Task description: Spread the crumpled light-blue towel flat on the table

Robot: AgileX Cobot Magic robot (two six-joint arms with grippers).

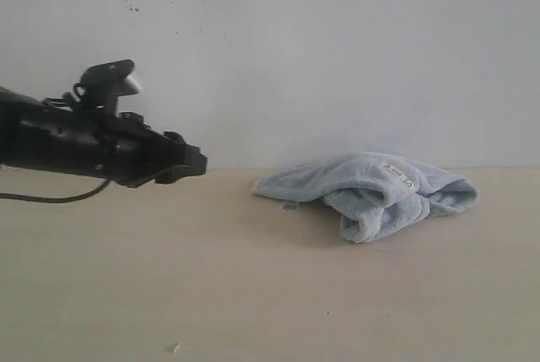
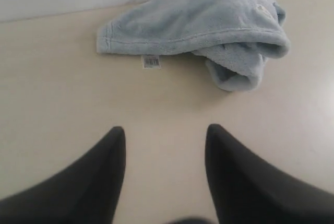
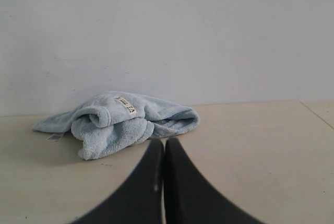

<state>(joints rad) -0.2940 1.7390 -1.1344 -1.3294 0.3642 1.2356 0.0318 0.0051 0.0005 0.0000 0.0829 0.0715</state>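
Observation:
The light-blue towel (image 1: pixel 371 193) lies crumpled in a heap on the beige table (image 1: pixel 169 278), right of centre near the wall. It also shows in the left wrist view as the towel (image 2: pixel 198 23) and in the right wrist view as the towel (image 3: pixel 117 122). My left gripper (image 1: pixel 190 168) hovers above the table, left of the towel and apart from it. Its jaws stand open around bare table, left gripper (image 2: pixel 166 130). My right gripper (image 3: pixel 164 141) is shut on nothing, short of the towel's near edge; it is out of the exterior view.
A white wall (image 1: pixel 337 41) rises right behind the towel. A small white label (image 2: pixel 151 61) hangs from the towel's hem. A tiny pale scrap (image 1: pixel 175 348) lies near the table's front. A table edge (image 3: pixel 318 114) shows in the right wrist view.

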